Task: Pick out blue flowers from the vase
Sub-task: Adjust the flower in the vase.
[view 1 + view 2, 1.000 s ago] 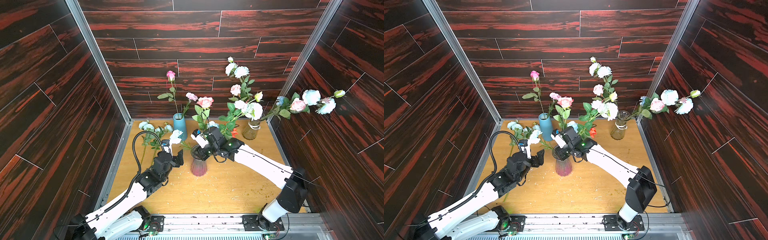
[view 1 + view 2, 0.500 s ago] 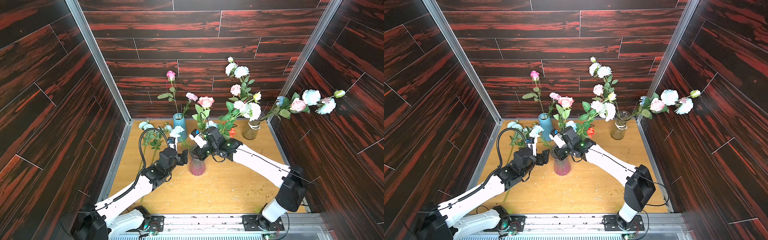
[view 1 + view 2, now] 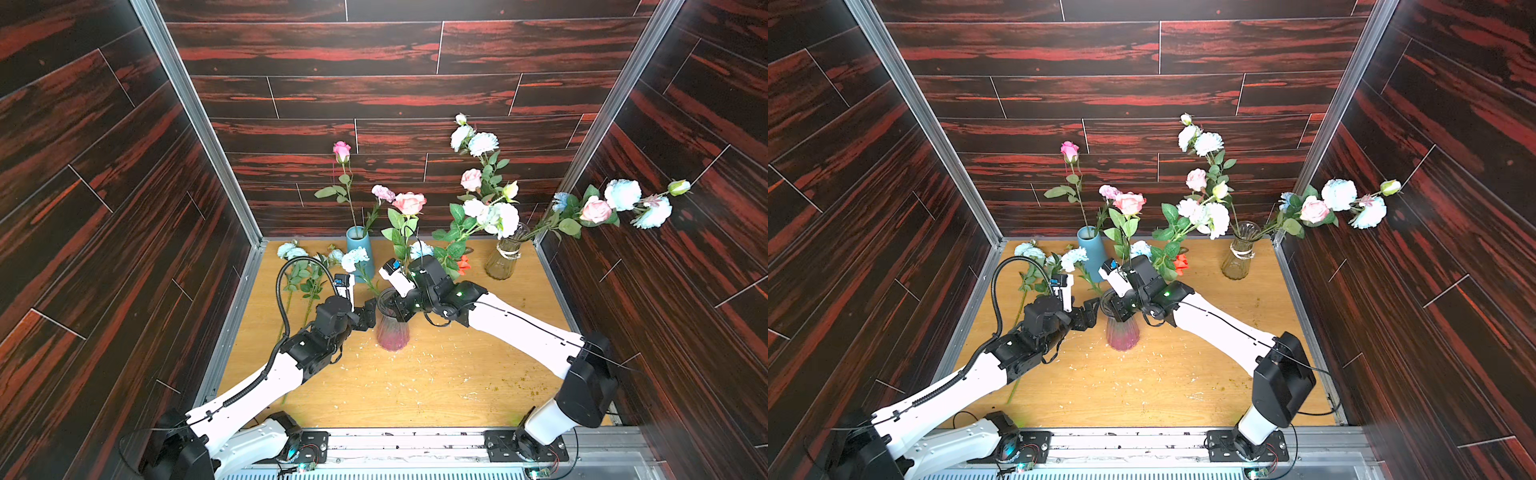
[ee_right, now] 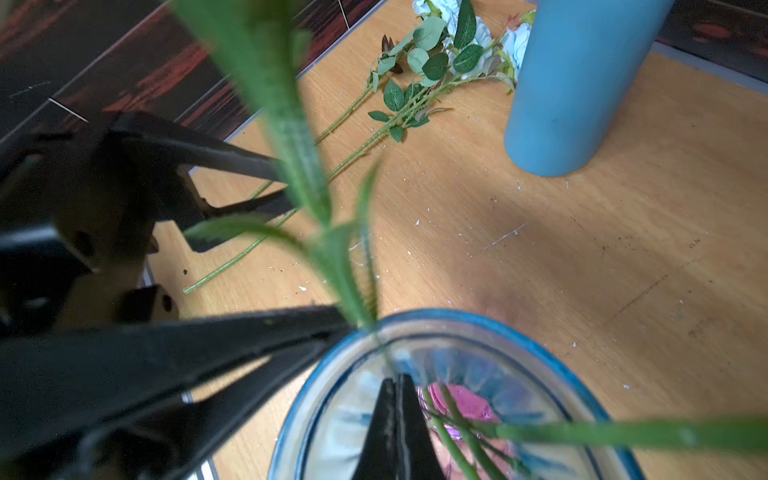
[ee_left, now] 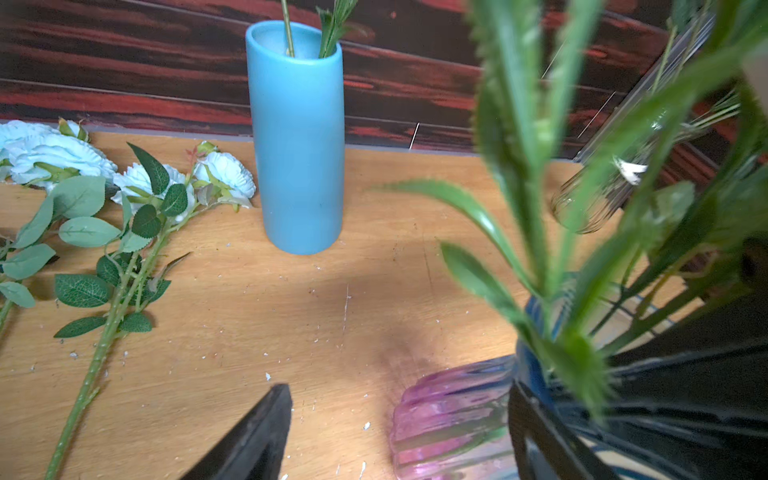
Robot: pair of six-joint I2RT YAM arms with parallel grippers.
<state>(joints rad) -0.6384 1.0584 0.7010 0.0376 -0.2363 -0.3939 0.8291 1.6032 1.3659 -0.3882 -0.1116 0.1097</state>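
The right end effector (image 4: 397, 392) held its two fingers pressed shut. The tips were down inside the mouth of the pink ribbed glass vase with a blue rim (image 3: 391, 332). A thin green stem (image 4: 299, 145) ran right past the tips, but it was too blurry to tell if the fingers pinched it. The left end effector (image 5: 398, 390) was open wide, just beside the same vase on its other side.

One pale blue ruffled flower (image 3: 354, 258) leaned out of the pink vase toward the left arm. Another pale blue head (image 3: 419, 249) showed behind the right arm. More blue flowers (image 3: 291, 250) lay flat on the wooden worktop (image 3: 436, 374) near the back left corner, next to a tall plain blue vase (image 3: 359, 245). A clear glass vase (image 3: 503, 259) full of flowers stood at the back right.
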